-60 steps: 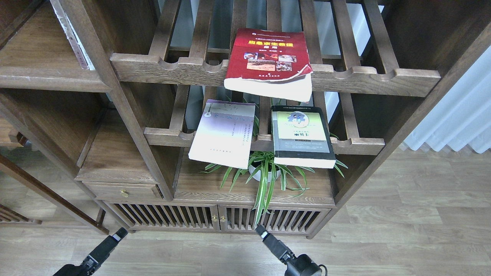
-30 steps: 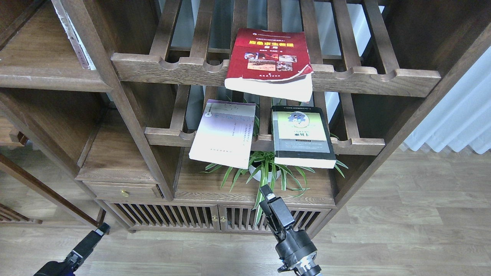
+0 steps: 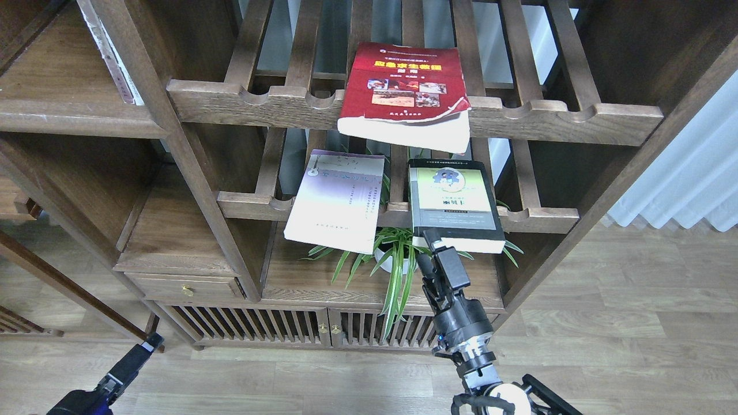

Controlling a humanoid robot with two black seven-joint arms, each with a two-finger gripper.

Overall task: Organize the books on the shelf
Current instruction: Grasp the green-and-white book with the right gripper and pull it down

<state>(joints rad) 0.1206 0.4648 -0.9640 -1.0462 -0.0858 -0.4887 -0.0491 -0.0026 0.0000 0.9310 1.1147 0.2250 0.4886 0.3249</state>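
The thick red book (image 3: 403,80) lies flat on the upper slatted rack, its curled corner overhanging the front rail. The pale lavender-white book (image 3: 337,202) and the black-edged book with the green panel (image 3: 452,202) lie side by side on the lower slatted rack, both overhanging its rail. A solid dark-brown plank shelf (image 3: 69,118) with a rounded front edge is at the upper left. My right gripper (image 3: 432,241) points up, its tip just under the black-edged book's front edge; its opening is unclear. My left gripper (image 3: 151,341) is low at the bottom left, far from the books.
A spider plant in a white pot (image 3: 398,259) stands on the plank below the books, right beside my right gripper. A lower solid shelf with a drawer (image 3: 173,253) is at the left. Slatted cabinet doors (image 3: 323,328) are beneath. A white curtain (image 3: 692,173) hangs at the right.
My right arm has risen from the floor level up to the black-edged book's front edge. My left gripper has stayed at about the same height and moved left.
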